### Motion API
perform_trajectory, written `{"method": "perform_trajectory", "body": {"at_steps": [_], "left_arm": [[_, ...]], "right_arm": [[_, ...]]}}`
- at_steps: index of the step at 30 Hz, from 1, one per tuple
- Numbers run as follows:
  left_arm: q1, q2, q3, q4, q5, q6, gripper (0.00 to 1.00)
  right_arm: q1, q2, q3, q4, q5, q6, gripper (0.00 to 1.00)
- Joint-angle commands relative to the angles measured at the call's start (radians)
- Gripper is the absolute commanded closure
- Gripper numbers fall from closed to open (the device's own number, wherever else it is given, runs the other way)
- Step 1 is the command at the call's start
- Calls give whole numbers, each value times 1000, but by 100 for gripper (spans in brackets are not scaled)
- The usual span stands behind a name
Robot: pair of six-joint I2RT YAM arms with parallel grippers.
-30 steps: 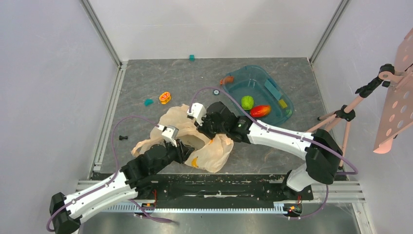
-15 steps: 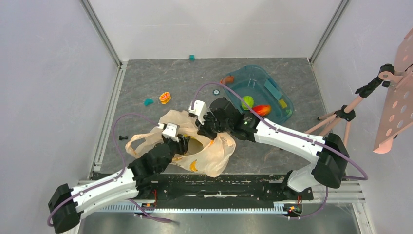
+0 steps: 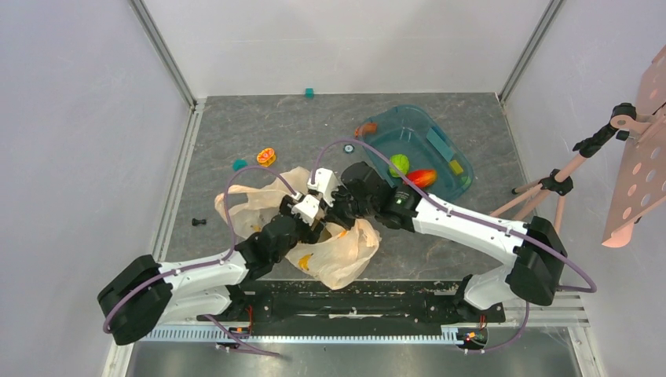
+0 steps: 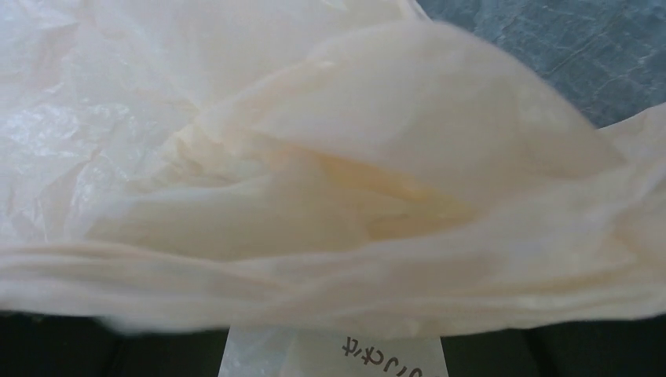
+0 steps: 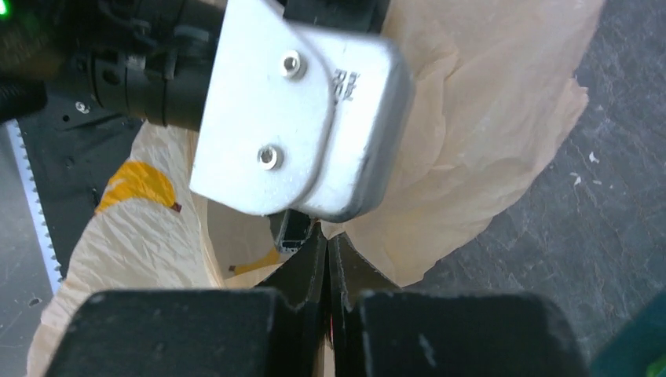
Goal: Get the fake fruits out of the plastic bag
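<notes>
Since the earlier frames the left arm reaches further over the bench [image 3: 236, 126], so that the left tool [image 3: 312, 221] now sits at the mouth of the plastic bag [image 3: 345, 247], just beside the right arm's wrist, and the bag's left side bunches up higher towards the far edge. From the left wrist, crumpled pale peach film fills nearly the whole view, with a strip of it bearing dark printed marks hanging at the bottom middle. The left tool is wide open and does not have hold of anything. The right tool [image 5: 324, 242] is closed to a hairline slit, its black tips nipping the bag's rim, and the metal plate of the left wrist [image 5: 298, 118] hangs close above them. A yellow-orange patch [image 5: 137, 182] shows on the film near the bag's opening, and I cannot tell whether it is print or something inside. The bag itself lies crumpled on the bench near the arms' bases, between the two arms. Well apart from it, at the far right, stands the teal tub [image 3: 440, 137], and in it lie a green fruit [image 3: 400, 164] and a red-orange fruit [image 3: 422, 178], just beside each other. An orange-yellow ring toy [image 3: 266, 157] rests on the bench beyond the bag's left side.
</notes>
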Motion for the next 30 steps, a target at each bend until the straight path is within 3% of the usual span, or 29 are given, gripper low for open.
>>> {"method": "perform_trajectory", "body": {"at_steps": [1,4,6,8,9,11,13,18,20,26,30], "left_arm": [[42,49,35,157,194,114,12],[44,73,19,209,268,141,12],[44,84,15,216,289,152,13],[45,89,9,223,300,156,13],[43,91,6,224,307,156,13],[43,90,4,221,319,156,13],[43,89,5,209,338,153,14],[37,87,-4,204,376,151,14],[27,87,-7,203,379,161,14],[-46,94,9,146,362,231,15],[-93,114,17,134,317,259,15]], "right_arm": [[3,-63,-67,39,52,-12,100],[-2,-79,-123,92,101,34,100],[-13,-90,-143,128,135,85,94],[-27,-98,-150,153,148,132,78],[-29,-104,-148,161,153,146,61],[-35,-135,-147,181,178,164,39],[-41,-180,-155,201,222,218,24],[-95,-329,-215,236,422,386,13],[-141,-349,-248,217,448,466,13],[-230,-212,-278,140,351,540,57],[-242,-63,-231,139,285,506,71]]}}
